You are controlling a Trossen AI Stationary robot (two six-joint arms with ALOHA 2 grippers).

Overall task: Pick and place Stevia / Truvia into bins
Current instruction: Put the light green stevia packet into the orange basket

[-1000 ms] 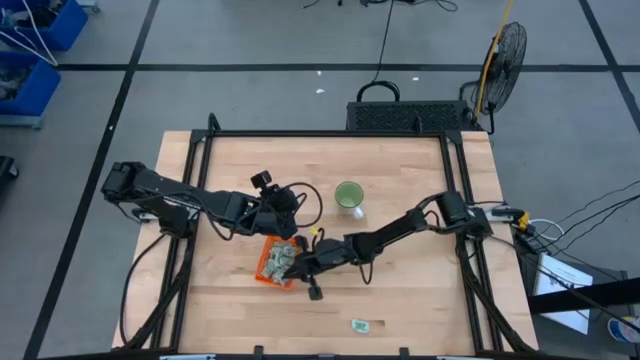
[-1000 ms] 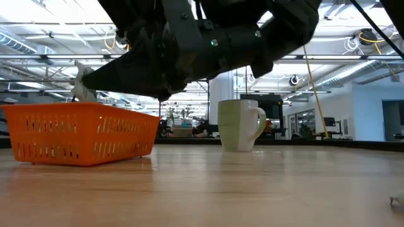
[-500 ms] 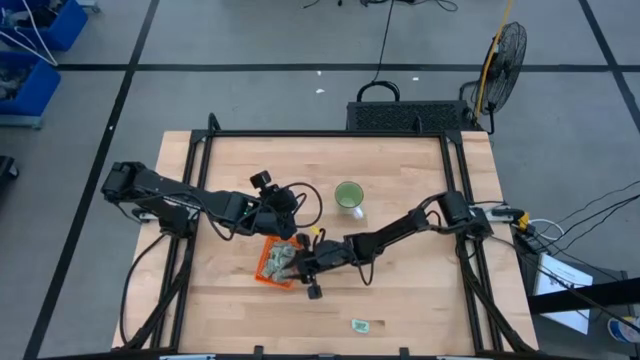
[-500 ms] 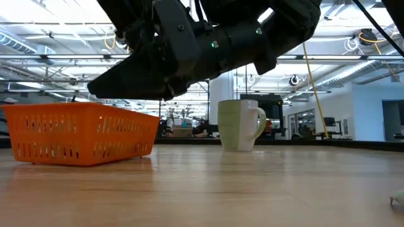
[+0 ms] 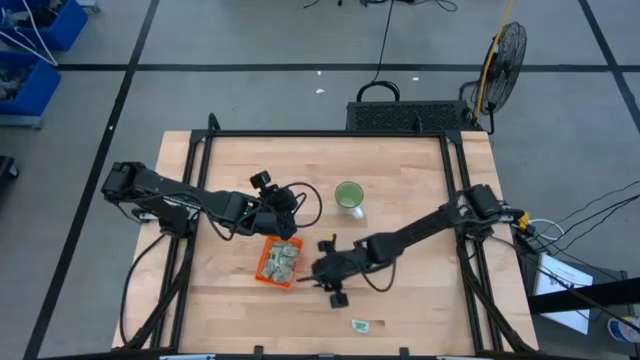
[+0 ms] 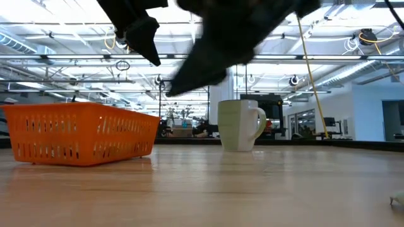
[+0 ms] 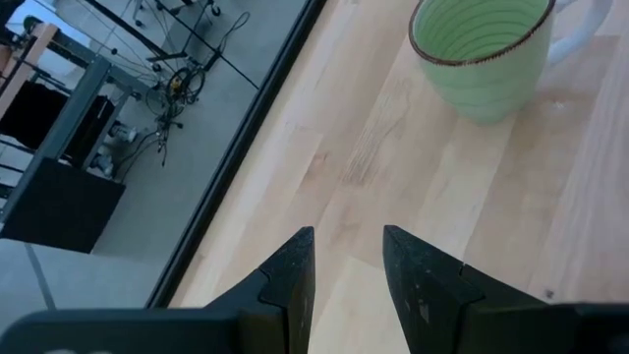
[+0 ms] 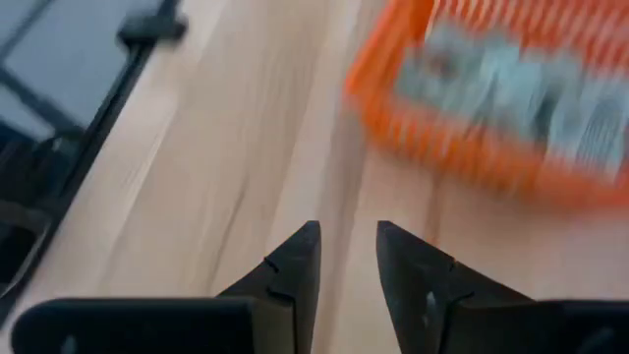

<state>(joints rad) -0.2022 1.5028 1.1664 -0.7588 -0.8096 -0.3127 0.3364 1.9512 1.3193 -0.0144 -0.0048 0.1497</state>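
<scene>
The orange basket (image 5: 277,263) stands left of the table's middle, with several white-and-green sachets (image 5: 283,258) lying in it. My right gripper (image 5: 316,266) hovers open just right of the basket, its fingers (image 8: 295,258) pointing at the basket's wall (image 8: 462,157), nothing between them. One more sachet (image 5: 361,325) lies flat on the wood near the table's front edge. My left gripper (image 5: 288,212) hangs open above the far side of the basket, nothing between its fingers (image 7: 295,265), facing the green cup (image 7: 482,44).
The green cup (image 5: 349,196) stands upright behind the basket, right of my left gripper. The black frame rails (image 5: 460,170) run along the table's edges. Bare wood lies between the basket and the lone sachet and over the right half.
My right gripper was over the basket with a sachet at its fingertips. It has let go of it, the sachet no longer shows above the basket rim. The gripper has then drawn back toward the table's right and near edges, tipping less steeply down.
</scene>
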